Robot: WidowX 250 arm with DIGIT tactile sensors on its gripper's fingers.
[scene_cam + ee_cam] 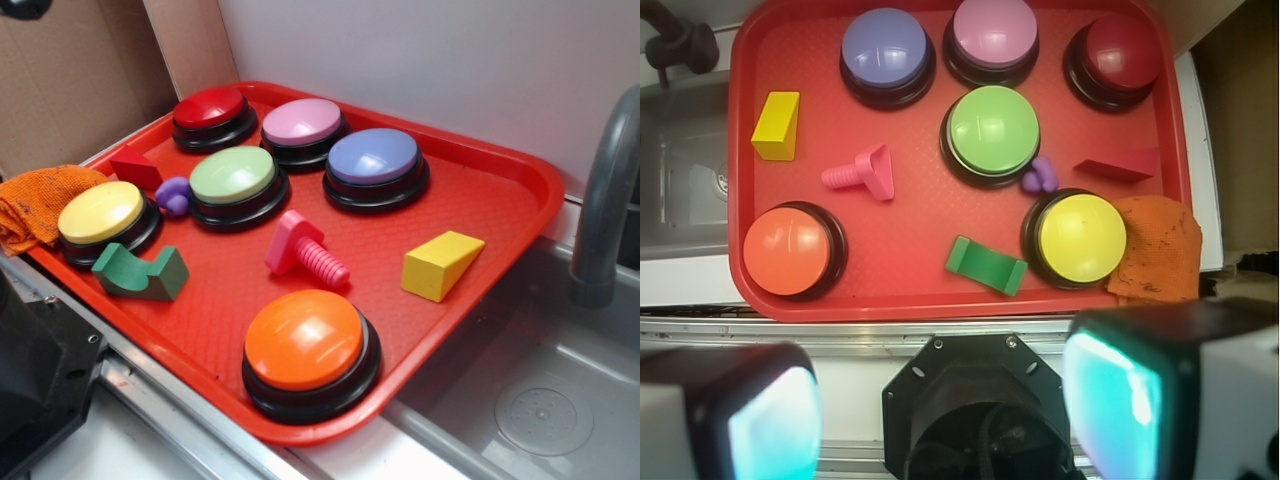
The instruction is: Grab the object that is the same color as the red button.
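The small red wedge block lies on the red tray near its left rim, between the yellow button and the red dome button at the back left. In the wrist view the wedge lies at the right of the tray, below the red button. My gripper is open and empty, its two pads wide apart. It hovers high above the robot base, off the tray's near edge and far from the wedge. The gripper barely shows in the exterior view, at the top left corner.
Purple, pink, green, yellow and orange buttons share the tray with a pink screw toy, a yellow wedge, a green block and a small purple piece. An orange cloth overlaps the left rim. A sink with a faucet is at the right.
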